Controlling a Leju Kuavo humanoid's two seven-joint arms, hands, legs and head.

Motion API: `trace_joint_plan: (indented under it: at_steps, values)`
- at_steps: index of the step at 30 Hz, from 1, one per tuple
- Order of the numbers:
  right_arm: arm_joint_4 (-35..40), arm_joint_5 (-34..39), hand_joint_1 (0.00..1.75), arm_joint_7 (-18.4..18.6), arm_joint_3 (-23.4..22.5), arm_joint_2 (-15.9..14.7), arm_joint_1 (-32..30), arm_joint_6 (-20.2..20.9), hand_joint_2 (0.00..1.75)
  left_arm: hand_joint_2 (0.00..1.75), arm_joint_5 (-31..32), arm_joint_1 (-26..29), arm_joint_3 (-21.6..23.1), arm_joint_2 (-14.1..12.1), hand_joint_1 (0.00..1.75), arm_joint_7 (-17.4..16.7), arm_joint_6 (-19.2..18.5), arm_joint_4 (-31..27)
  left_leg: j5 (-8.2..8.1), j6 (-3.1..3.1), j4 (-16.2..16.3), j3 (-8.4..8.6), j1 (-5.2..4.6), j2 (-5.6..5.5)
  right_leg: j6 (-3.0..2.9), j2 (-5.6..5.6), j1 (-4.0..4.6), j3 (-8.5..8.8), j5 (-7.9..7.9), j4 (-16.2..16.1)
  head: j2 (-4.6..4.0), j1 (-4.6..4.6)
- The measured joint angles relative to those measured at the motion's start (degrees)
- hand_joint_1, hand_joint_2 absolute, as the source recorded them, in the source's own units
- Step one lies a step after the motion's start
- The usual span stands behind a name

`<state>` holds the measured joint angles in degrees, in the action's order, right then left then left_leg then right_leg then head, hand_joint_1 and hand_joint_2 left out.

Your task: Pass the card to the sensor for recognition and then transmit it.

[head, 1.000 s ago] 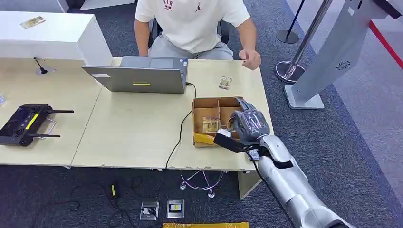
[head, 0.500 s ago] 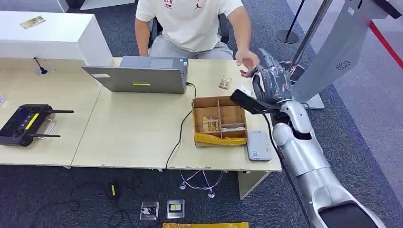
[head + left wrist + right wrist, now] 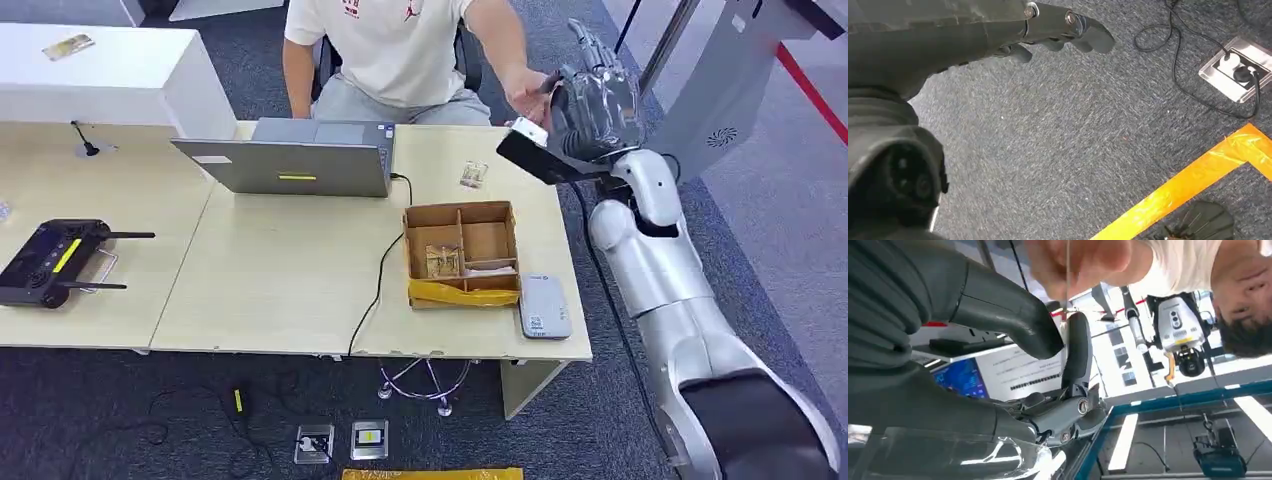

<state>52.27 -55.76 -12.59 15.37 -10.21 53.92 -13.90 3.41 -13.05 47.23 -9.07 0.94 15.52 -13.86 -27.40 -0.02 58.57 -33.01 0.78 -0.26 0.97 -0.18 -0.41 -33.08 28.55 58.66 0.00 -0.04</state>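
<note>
1. R hand [image 3: 592,100] is raised past the far right corner of the desk [image 3: 280,270], pinching the thin card [image 3: 1067,270] between thumb [image 3: 1013,315] and a finger.
2. Person's hand [image 3: 530,95] is right at the R hand; its fingers touch the card's other end, seen edge-on in the R wrist view.
3. Sensor [image 3: 544,306] lies well below the R hand, beside the cardboard box [image 3: 462,254].
4. L hand [image 3: 1058,30] hangs over carpet, fingers loosely extended, holding nothing.

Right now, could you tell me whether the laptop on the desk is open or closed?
Open. In the head view the laptop has its lid raised, back towards the camera, with the keyboard deck visible behind it, facing the seated person.
</note>
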Motion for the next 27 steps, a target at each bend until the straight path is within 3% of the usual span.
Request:
trace_joint_plan:
  at_steps: [6,7,8,9,17,24,27]
  values:
    - [-8.53,-1.22,1.75,-0.35,1.22,1.31,3.3,-0.48,1.75,0.0,0.09,-0.18,0.0,-0.33,0.0,0.0,-0.63,0.0,0.0,0.0,0.0,0.0,0.0,-0.07,0.0,-0.04,0.0,0.01,0.0,0.0,0.0,-0.02]
    - [-9.68,-1.47,1.5,-0.35,1.38,1.51,3.72,-0.48,1.75,0.0,0.09,-0.18,0.0,-0.42,0.0,0.0,-0.68,0.0,0.0,0.0,0.0,0.0,0.01,-0.07,0.0,-0.04,0.0,0.01,0.0,0.0,0.0,0.0]
    - [-10.98,-1.92,1.13,-0.26,1.51,1.8,4.04,-0.48,1.75,0.0,0.07,-0.18,0.0,-0.46,0.0,0.0,-0.7,0.0,0.0,0.0,0.0,0.0,0.01,-0.08,0.0,-0.06,0.0,0.01,0.0,0.0,0.0,0.0]
    - [-12.22,-2.34,0.02,-0.06,1.92,2.1,4.32,-0.46,1.75,0.0,0.07,-0.17,0.0,-0.48,0.0,0.0,-0.7,0.0,0.0,-0.01,0.0,0.0,0.01,-0.09,0.0,-0.08,0.0,0.01,0.0,0.0,0.0,-0.02]
    - [-17.63,-3.47,0.0,0.59,3.82,3.96,5.28,-0.7,1.75,0.0,-0.28,0.06,0.0,-0.59,0.0,0.0,-0.44,0.0,0.03,-0.04,0.0,0.0,0.01,-0.09,0.0,-0.07,0.0,0.0,0.0,0.01,0.0,0.0]
    - [-19.31,-2.14,0.0,0.57,4.39,3.98,5.32,-6.06,1.75,0.0,-1.25,1.17,-0.04,-0.61,0.0,0.11,0.72,0.0,0.03,-0.05,0.0,0.01,0.01,-0.09,0.0,-0.06,0.0,-0.02,0.0,0.0,0.0,0.0]
    - [-19.33,0.82,0.0,0.35,4.44,3.02,5.29,-10.7,1.75,0.0,-2.31,1.88,-0.15,-0.61,0.0,0.68,1.9,0.0,0.03,-0.04,0.02,0.02,0.0,-0.08,0.0,-0.05,0.0,-0.04,0.0,-0.02,0.0,0.0]
